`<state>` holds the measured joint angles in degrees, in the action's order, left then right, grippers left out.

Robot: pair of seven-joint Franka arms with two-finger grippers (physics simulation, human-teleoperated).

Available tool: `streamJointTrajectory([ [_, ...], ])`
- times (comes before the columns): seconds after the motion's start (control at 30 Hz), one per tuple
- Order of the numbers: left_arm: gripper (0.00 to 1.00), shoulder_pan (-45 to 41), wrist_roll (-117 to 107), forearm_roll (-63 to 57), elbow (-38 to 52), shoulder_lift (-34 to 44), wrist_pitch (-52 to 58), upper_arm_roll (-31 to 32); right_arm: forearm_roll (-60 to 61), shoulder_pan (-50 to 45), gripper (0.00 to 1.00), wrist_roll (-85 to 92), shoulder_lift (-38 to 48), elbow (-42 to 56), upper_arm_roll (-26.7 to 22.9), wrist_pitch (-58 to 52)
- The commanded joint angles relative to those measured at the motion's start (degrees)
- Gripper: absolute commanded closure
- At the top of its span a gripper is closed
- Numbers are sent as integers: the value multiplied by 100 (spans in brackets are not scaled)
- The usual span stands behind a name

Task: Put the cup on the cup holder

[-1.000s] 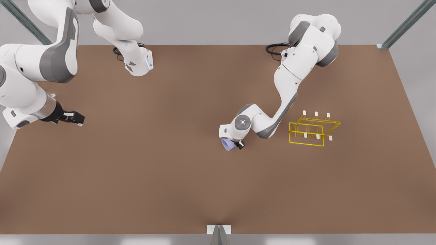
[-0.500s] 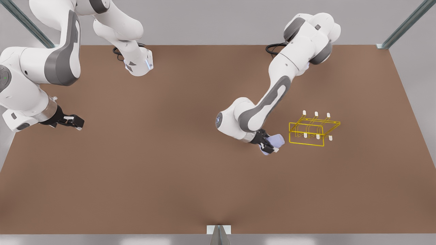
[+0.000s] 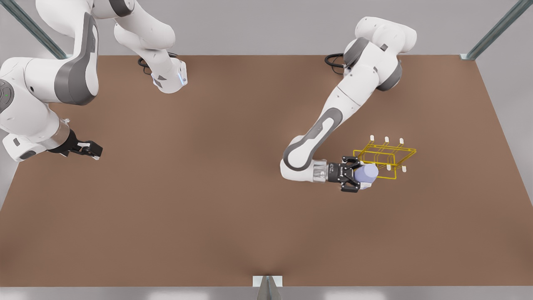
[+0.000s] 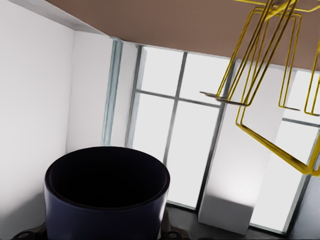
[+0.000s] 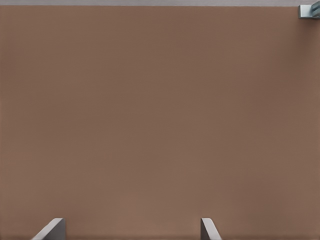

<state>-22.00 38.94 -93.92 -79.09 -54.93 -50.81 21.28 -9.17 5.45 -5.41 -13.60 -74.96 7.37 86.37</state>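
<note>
The cup (image 3: 366, 173), small and lavender-blue, was clamped between the fingers of the left gripper (image 3: 353, 174), held in the air just beside the cup holder (image 3: 385, 158), at the end of that yellow wire rack nearest the arm. In the front view the cup overlapped the rack's near corner, though whether they touched could not be told. From the left wrist view the cup (image 4: 106, 197) showed its dark open mouth facing down toward the table, with the rack's yellow wires (image 4: 260, 95) hanging close beyond it. The rack carried several short white-tipped pegs (image 3: 387, 139) along its two long sides. To do this step well, the arm would probably need to line the cup's mouth up with one peg, slide it on slowly, and loosen its grip only once the peg bore the weight; a careless push might shove the light rack aside. The right gripper (image 3: 85, 148) waited far from the rack, near the opposite edge of the table, its fingers parted with nothing between them. The table (image 3: 208, 187) was a plain, flat brown surface. Around it stood pale grey walls and slanted metal frame posts (image 3: 495, 29) at the far corners.
</note>
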Motion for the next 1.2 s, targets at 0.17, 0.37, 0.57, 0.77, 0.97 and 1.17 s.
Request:
streamJointTrajectory([
  [0.17, 14, 301, 1959, -206, 16, -61, 89, -1, 3, 0, 0, -21, 7, 8, 1, 3],
  [0.37, 14, 372, 1828, -215, 25, -141, -70, -1, 3, 0, 0, -13, 7, 8, 1, 3],
  [0.57, 14, 442, 1757, -276, 25, -176, -70, -10, 3, 0, 0, -21, 7, 8, 1, 3],
  [0.77, 14, 530, 1353, -303, 25, -220, -131, -1, 3, -9, 0, -30, 7, 8, 10, 3],
  [0.97, 14, 442, 712, -153, 25, -220, 36, -1, -6, 35, 0, -4, 7, 8, 1, 73],
  [1.17, 14, 433, 474, -162, 25, -193, 246, -1, 55, 167, 0, -39, 7, 8, -8, 284],
])
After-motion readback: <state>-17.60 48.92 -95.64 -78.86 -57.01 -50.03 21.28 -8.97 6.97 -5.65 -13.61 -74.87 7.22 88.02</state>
